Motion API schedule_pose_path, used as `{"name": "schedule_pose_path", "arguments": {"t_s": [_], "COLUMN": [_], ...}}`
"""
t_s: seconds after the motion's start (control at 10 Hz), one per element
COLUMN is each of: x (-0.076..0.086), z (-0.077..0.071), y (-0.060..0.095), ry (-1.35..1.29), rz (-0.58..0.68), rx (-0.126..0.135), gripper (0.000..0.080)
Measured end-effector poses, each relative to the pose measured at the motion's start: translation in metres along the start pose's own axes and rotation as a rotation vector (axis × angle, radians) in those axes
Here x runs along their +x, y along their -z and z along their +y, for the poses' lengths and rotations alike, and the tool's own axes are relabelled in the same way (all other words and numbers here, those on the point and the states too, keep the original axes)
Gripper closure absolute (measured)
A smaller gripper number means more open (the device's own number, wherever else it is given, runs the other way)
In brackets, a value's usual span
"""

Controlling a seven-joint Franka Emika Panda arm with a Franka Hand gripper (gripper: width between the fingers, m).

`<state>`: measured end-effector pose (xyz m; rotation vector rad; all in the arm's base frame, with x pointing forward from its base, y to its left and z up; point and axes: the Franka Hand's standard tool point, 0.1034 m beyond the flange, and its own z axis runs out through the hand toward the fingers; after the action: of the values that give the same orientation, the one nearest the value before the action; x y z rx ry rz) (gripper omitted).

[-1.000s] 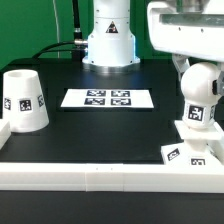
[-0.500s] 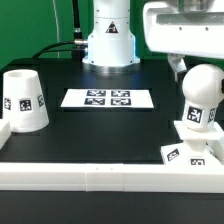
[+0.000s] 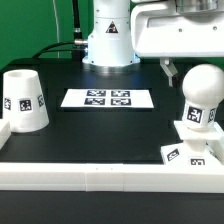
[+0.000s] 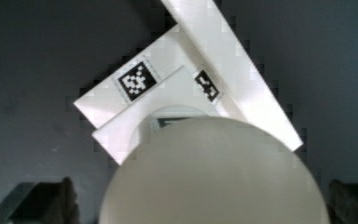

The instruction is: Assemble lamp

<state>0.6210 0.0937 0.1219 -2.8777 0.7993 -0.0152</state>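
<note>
While the gripper [image 4: 194,203] hangs right above the bulb [image 3: 201,95], its two fingers [image 4: 41,203] are spread wide, one on each side of the round top, and they hold nothing. The bulb stands upright on the base [image 4: 167,95], at the exterior view's right, close to the front rail [image 3: 90,177]. The job now looks like grabbing the bulb and turning it tight into the base. The gripper could just as well be done with it and about to go for the shade [image 3: 22,100]; the pictures do not settle that. To grab the bulb well, the gripper should come straight down and keep the round top in the middle between the fingers. It should close gently, low enough that the bulb does not slip out. The bulb looks smooth and round, so a squeeze too near the top may pop it loose. The base should not slide on the table [image 3: 100,130] while this is done. The shade stands well apart, at the exterior view's left, wide end down. The marker board [image 3: 108,98] lies flat between the shade and the bulb. Nothing lies between the gripper and the bulb. The rail just beside the base leaves little room there, so a finger could bump it.
</note>
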Motion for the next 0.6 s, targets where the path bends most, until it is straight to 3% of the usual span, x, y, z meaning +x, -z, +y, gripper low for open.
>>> {"name": "schedule_pose_path", "arguments": {"t_s": [0.2,0.4,0.6], "x": [-0.0001,-0.0015,-0.0013], "z": [0.0,-0.0015,-0.0031], "y": [-0.0002,-0.0001,0.0002], "ry": [0.113,0.353,0.57], "rz": [0.0,0.019,0.022], "rx": [0.0,-0.051,-0.06], "gripper": [0.0101,0.0101,0.0101]}}
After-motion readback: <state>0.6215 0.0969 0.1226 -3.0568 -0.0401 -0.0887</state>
